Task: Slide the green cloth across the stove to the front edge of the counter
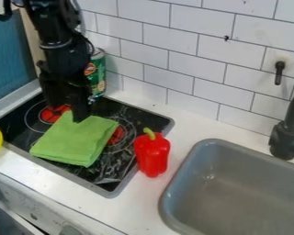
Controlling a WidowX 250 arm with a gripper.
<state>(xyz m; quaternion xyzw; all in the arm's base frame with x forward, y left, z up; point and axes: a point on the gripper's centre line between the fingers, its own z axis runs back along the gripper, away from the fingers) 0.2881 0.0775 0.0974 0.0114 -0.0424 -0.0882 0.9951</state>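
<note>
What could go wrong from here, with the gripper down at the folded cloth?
The green can stands close behind the gripper, so a sideways swing might knock it. The folded green cloth lies on the cooktop and could slide or unfold if dragged. Pulled toward the sink, it may push the red pepper.

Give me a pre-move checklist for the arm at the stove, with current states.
1. Hand at the green cloth: ok, at its wall-side edge.
2. Cloth gripped: cannot tell.
3. Cloth folded and lying flat: ok.
4. Red pepper apart from cloth: ok, visible gap between them.
5. Green can free of the arm: cannot tell, the arm partly hides it.
6. Stove markings uncovered: not ok, cloth covers part of the ring nearer the pepper.
</note>
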